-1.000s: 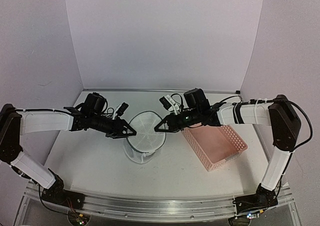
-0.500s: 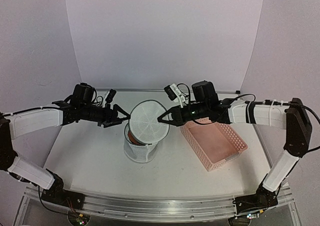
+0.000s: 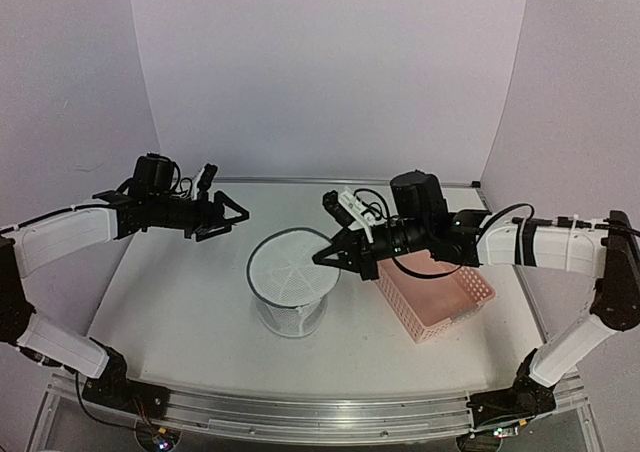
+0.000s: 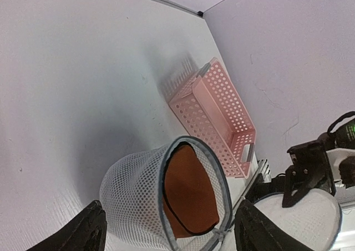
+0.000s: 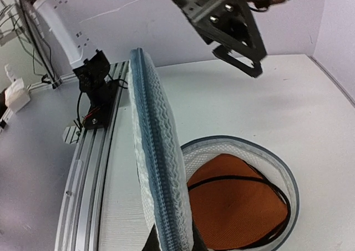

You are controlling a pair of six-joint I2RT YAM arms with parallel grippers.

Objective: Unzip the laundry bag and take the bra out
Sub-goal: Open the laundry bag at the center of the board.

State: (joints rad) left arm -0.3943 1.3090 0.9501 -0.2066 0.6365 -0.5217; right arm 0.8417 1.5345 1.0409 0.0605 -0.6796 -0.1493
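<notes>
Horizontally outstretched, left tool (image 3: 233, 220) (jaws apart) hovers near laundry bag (image 3: 285, 307).

A pink perforated basket (image 3: 450, 294) is sitting on the right side of a white table (image 3: 170, 302), angling toward the pale back wall (image 3: 330, 72) behind it.

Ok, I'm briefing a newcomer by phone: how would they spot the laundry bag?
Start at the middle of the white table. There, left of the pink perforated plastic basket, stands the white mesh cylindrical laundry bag. Only it is round and translucent, with a dark rim and orange fabric inside.
</notes>
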